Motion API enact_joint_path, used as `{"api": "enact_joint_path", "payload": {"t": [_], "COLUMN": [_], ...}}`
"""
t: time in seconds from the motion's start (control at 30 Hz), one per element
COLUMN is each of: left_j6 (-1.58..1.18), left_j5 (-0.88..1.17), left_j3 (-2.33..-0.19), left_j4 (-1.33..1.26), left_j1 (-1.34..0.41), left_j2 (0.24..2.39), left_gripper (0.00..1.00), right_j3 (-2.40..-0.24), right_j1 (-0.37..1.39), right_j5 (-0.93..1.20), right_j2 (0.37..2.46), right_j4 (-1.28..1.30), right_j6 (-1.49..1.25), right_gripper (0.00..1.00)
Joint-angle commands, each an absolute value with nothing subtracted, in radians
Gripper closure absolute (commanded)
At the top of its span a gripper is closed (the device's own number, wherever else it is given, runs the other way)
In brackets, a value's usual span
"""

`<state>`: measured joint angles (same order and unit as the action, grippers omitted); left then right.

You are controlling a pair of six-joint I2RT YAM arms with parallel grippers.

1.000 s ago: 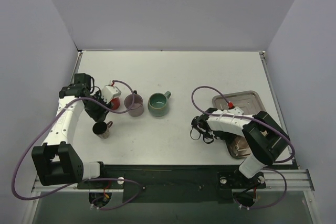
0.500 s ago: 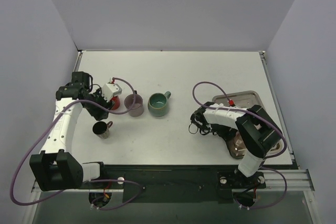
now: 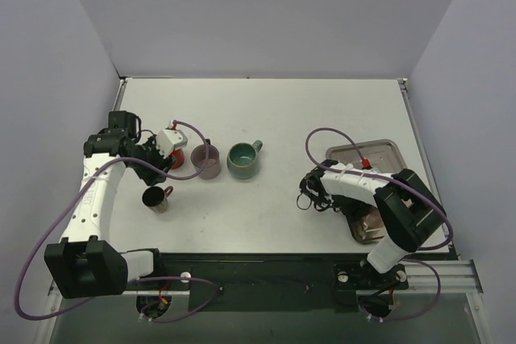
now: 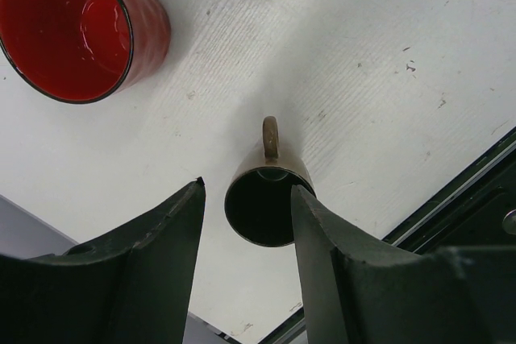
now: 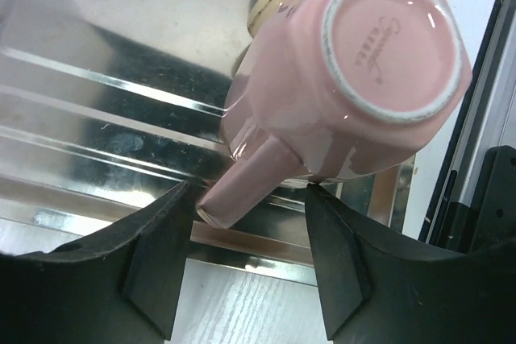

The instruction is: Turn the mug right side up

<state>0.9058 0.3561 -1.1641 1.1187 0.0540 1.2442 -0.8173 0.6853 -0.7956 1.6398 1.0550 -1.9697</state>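
The right gripper [image 5: 250, 192] is about half open, its fingers straddling the handle of the pink mug [image 5: 355, 62]; whether they press on it I cannot tell. The mug sits upside down, base up, at the near end of the metal tray [image 5: 97, 62], just beside a cream mug [image 5: 278, 2]. Well left of the tray, the left gripper [image 4: 247, 187] hangs half open and empty above an upright dark brown mug [image 4: 266, 219]

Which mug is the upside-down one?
The pink mug on the metal tray: its base ring faces up. The red mug, mauve mug, green mug and dark brown mug stand mouth-up on the table.
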Motion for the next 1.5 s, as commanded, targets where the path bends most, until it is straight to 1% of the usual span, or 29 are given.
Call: {"api": "enact_joint_path", "payload": {"t": [0.0, 0.2, 0.23, 0.27, 0.37, 0.47, 0.5, 0.6, 0.63, 0.67, 0.7, 0.83, 0.93, 0.97, 1.0, 1.1, 1.17, 1.23, 1.27, 1.3, 1.33, 1.37, 1.4, 1.43, 1.47], "left_j6": [0.930, 0.933, 0.934, 0.937, 0.939, 0.939, 0.942, 0.942, 0.942, 0.943, 0.949, 0.971, 0.965, 0.947, 0.930, 0.804, 0.694, 0.568, 0.457, 0.407, 0.283, 0.226, 0.095, 0.013, -0.127], "left_j5": [0.400, 0.403, 0.406, 0.408, 0.410, 0.411, 0.411, 0.419, 0.429, 0.460, 0.477, 0.627, 0.718, 0.730, 0.761, 0.808, 0.885, 0.935, 0.948, 0.974, 0.992, 1.026, 1.043, 1.080, 1.094], "left_j3": [-1.204, -1.201, -1.201, -1.197, -1.189, -1.193, -1.193, -1.197, -1.200, -1.209, -1.215, -1.278, -1.302, -1.314, -1.319, -1.338, -1.341, -1.345, -1.345, -1.339, -1.335, -1.313, -1.284, -1.267, -1.225], "left_j4": [1.140, 1.141, 1.141, 1.140, 1.131, 1.134, 1.137, 1.141, 1.149, 1.175, 1.189, 1.293, 1.336, 1.341, 1.342, 1.318, 1.267, 1.159, 1.123, 1.038, 0.993, 0.885, 0.820, 0.698, 0.614], "left_j1": [0.051, 0.051, 0.051, 0.051, 0.051, 0.051, 0.051, 0.051, 0.051, 0.051, 0.051, 0.045, 0.008, 0.009, -0.038, -0.098, -0.127, -0.143, -0.147, -0.149, -0.147, -0.150, -0.150, -0.152, -0.152], "left_j2": [1.210, 1.193, 1.187, 1.186, 1.177, 1.177, 1.177, 1.169, 1.169, 1.167, 1.167, 1.181, 1.187, 1.187, 1.189, 1.193, 1.186, 1.164, 1.143, 1.134, 1.106, 1.088, 1.062, 1.043, 1.013], "left_gripper": [0.43, 0.43, 0.43, 0.43, 0.43, 0.43, 0.43, 0.43, 0.43, 0.43, 0.43, 0.42, 0.41, 0.40, 0.40, 0.40, 0.41, 0.41, 0.41, 0.40, 0.39, 0.37, 0.36, 0.35, 0.33], "right_j3": [-0.787, -0.730, -0.704, -0.692, -0.658, -0.649, -0.649, -0.637, -0.638, -0.646, -0.649, -0.704, -0.785, -0.801, -0.825, -0.889, -0.925, -0.959, -0.966, -0.983, -0.992, -1.000, -1.000, -0.993, -0.986], "right_j1": [0.658, 0.635, 0.627, 0.609, 0.591, 0.574, 0.571, 0.566, 0.566, 0.569, 0.574, 0.636, 0.754, 0.793, 0.804, 0.868, 0.934, 0.986, 1.000, 1.031, 1.051, 1.077, 1.107, 1.120, 1.144], "right_j5": [-0.796, -0.789, -0.779, -0.761, -0.750, -0.746, -0.746, -0.744, -0.745, -0.752, -0.773, -0.866, -0.949, -0.975, -0.985, -1.038, -1.096, -1.132, -1.140, -1.141, -1.137, -1.128, -1.096, -1.071, -1.027], "right_j2": [1.562, 1.465, 1.454, 1.439, 1.404, 1.387, 1.384, 1.378, 1.370, 1.347, 1.333, 1.226, 1.146, 1.135, 1.121, 1.097, 1.077, 1.042, 1.025, 0.996, 0.977, 0.939, 0.922, 0.881, 0.865], "right_j4": [1.118, 1.089, 1.065, 1.048, 0.997, 0.980, 0.974, 0.963, 0.954, 0.944, 0.933, 0.939, 0.994, 1.002, 1.000, 0.956, 0.928, 0.879, 0.836, 0.806, 0.735, 0.698, 0.593, 0.536, 0.412], "right_j6": [-2.019, -2.014, -2.013, -2.011, -2.000, -1.985, -1.977, -1.968, -1.941, -1.915, -1.863, -1.760, -1.755, -1.732, -1.697, -1.570, -1.485, -1.384, -1.312, -1.268, -1.194, -1.145, -1.056, -1.010, -0.924], "right_gripper": [0.48, 0.48, 0.50, 0.54, 0.72, 0.74, 0.78, 0.84, 0.93, 0.97, 1.00, 1.00, 1.00, 1.00, 1.00, 1.00, 1.00, 1.00, 1.00, 1.00, 1.00, 1.00, 1.00, 1.00, 1.00]}}
